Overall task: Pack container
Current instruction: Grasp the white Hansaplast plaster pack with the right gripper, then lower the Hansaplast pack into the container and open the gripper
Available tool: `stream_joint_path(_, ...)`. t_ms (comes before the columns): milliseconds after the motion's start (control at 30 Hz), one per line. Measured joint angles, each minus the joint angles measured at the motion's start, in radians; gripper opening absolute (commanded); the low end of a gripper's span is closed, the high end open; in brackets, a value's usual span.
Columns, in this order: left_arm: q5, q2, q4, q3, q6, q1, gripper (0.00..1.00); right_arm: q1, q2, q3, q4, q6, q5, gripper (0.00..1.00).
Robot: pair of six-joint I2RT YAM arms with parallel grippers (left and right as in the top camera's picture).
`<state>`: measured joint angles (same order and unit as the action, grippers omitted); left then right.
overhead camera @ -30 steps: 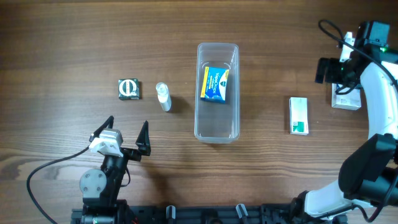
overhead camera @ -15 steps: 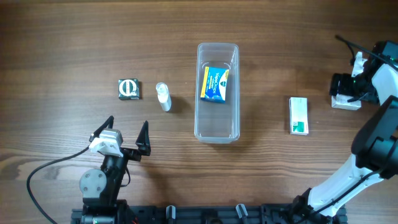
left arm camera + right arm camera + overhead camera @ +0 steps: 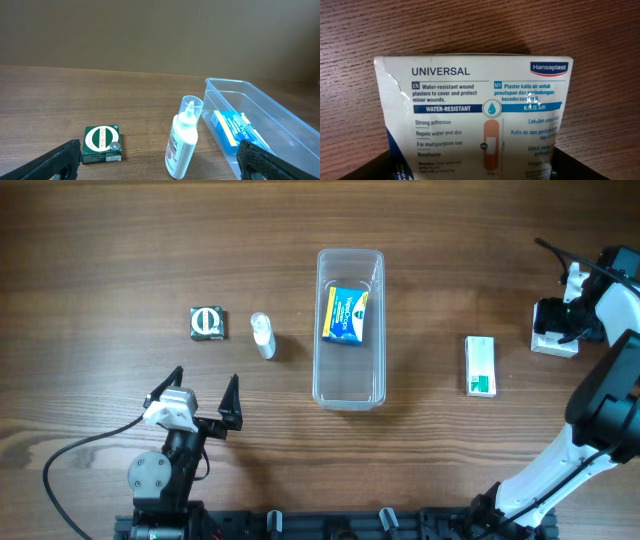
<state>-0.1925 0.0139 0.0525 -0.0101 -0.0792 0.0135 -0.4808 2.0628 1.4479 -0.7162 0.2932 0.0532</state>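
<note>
Outstretched right gripper (image 3: 556, 325) low over plaster box (image 3: 480, 115), grip impossible to tell; left gripper (image 3: 205, 378) spread wide.

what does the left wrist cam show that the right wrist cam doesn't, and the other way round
Only the left wrist view shows a small green box, a white bottle and the clear container with a blue box inside it. Only the right wrist view shows a close-up of a Hansaplast plaster box, whose printed face fills most of the picture. Both views show the brown wooden table beneath those items.
</note>
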Motion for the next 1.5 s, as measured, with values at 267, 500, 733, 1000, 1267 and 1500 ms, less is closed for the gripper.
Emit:
stream_joint_path(267,0.0,0.0,0.0,0.0,0.0,0.0,1.0,0.0,0.0,0.042,-0.09,-0.058,-0.013,0.73)
stream_joint_path(500,0.0,0.0,0.0,0.0,0.0,0.0,1.0,0.042,-0.116,0.164,-0.233,-0.154,-0.226,0.73)
stream_joint_path(733,0.0,0.0,0.0,0.0,0.0,0.0,1.0,0.368,-0.483,0.201,-0.376,-0.277,-0.357,0.75)
stream_joint_path(1000,0.0,0.0,0.0,0.0,0.0,0.0,1.0,0.785,-0.432,0.203,-0.273,-0.563,-0.264,0.77)
stream_joint_path(1267,0.0,0.0,0.0,0.0,0.0,0.0,1.0,0.945,-0.215,0.196,-0.236,-0.687,-0.163,0.79)
stream_joint_path(1500,0.0,0.0,0.0,0.0,0.0,0.0,1.0,0.943,-0.108,0.195,-0.188,-0.727,-0.138,0.83)
